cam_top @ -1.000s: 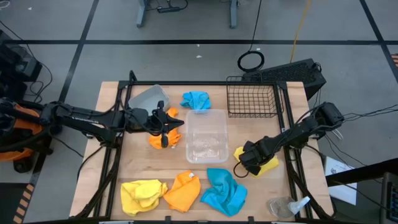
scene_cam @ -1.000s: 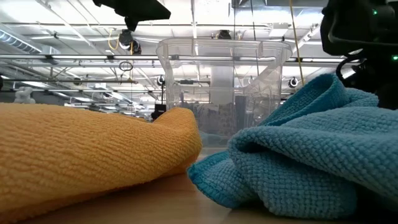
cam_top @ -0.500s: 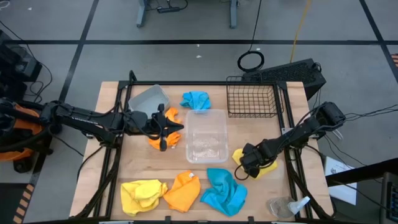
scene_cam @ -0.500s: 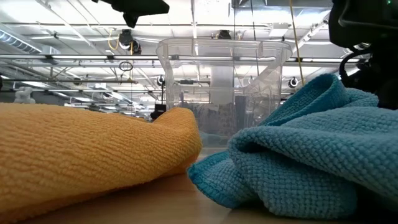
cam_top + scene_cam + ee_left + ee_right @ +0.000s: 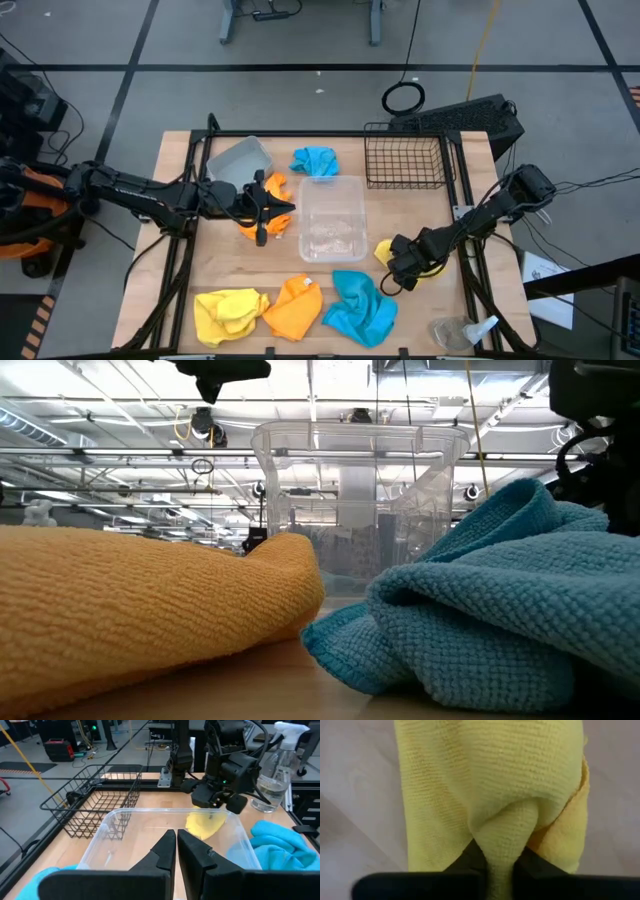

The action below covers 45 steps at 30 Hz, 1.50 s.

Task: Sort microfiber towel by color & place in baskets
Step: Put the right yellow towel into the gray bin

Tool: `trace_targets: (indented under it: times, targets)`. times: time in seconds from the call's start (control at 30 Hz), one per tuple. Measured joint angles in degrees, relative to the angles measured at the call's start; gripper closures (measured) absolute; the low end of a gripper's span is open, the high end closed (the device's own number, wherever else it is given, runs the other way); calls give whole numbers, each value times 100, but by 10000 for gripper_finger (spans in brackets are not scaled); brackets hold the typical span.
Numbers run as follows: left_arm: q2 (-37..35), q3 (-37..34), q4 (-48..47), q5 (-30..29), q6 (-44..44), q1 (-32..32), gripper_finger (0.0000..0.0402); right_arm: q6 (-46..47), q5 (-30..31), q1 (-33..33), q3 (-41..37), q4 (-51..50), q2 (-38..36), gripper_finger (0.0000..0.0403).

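Observation:
My right gripper (image 5: 400, 264) is down on a yellow towel (image 5: 384, 250) right of the clear tub (image 5: 332, 215) and is shut on it. My left gripper (image 5: 262, 205) hovers shut over an orange towel (image 5: 252, 220) beside the tub's left wall. Nothing shows between its fingers (image 5: 167, 851) in the left wrist view. A blue towel (image 5: 316, 160) lies between the grey bin (image 5: 238, 160) and the black wire basket (image 5: 405, 155). Along the near edge lie a yellow towel (image 5: 230, 312), an orange towel (image 5: 293, 308) and a blue towel (image 5: 360, 308). My right gripper pinches a raised fold (image 5: 505, 840) of the yellow towel between its two fingers (image 5: 535, 862). The fingers come from above, pointing almost straight down. The rest of the towel (image 5: 490, 775) lies spread on the wood, with a second layer showing at one edge.
A clear spray bottle (image 5: 462, 332) stands at the near right corner. The low view is filled by the near orange towel (image 5: 150, 600) and blue towel (image 5: 480, 620), with the tub (image 5: 360, 500) behind them. Black frame rails run along both table sides.
My right gripper has shifted a little toward the near edge over the yellow towel. Less of the towel now shows beyond the gripper, and its cloth is gathered under the fingers.

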Motion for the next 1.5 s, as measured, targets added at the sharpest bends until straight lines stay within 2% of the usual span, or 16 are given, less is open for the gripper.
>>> trace_targets:
  times: [0.1, 0.23, 0.5, 0.67, 0.77, 0.87, 1.07, 1.2, 1.5]
  targets:
    - [0, 1, 7, 0, -17, -107, 377, -3, 8, 122, 130, -112, 8, 388]
    - [0, 2, 121, 0, -146, -230, 377, -4, -117, 316, 559, -586, 41, 360]
    - [169, 7, 806, -2, -146, -418, 377, 40, -28, 698, 1954, -1813, 26, 370]
    - [587, 9, 1512, 3, -139, -603, 377, 273, 408, 1108, 2978, -2270, 21, 374]
    - [802, 97, 1913, 126, 38, -663, 377, 475, 1028, 1372, 3564, -2510, 14, 370]
    - [989, 248, 2172, 188, 223, -737, 377, 582, 1952, 1636, 4008, -2590, 13, 369]
    - [1321, 514, 2271, 214, 671, -862, 377, 277, 3870, 1896, 4349, -2668, 10, 368]
    - [1542, 690, 2313, 212, 1022, -973, 377, -373, 5110, 1814, 4356, -2408, 10, 367]
    - [1751, 719, 2846, 301, 2047, -1358, 377, -2798, 6418, 1227, 4356, -1000, 10, 367]
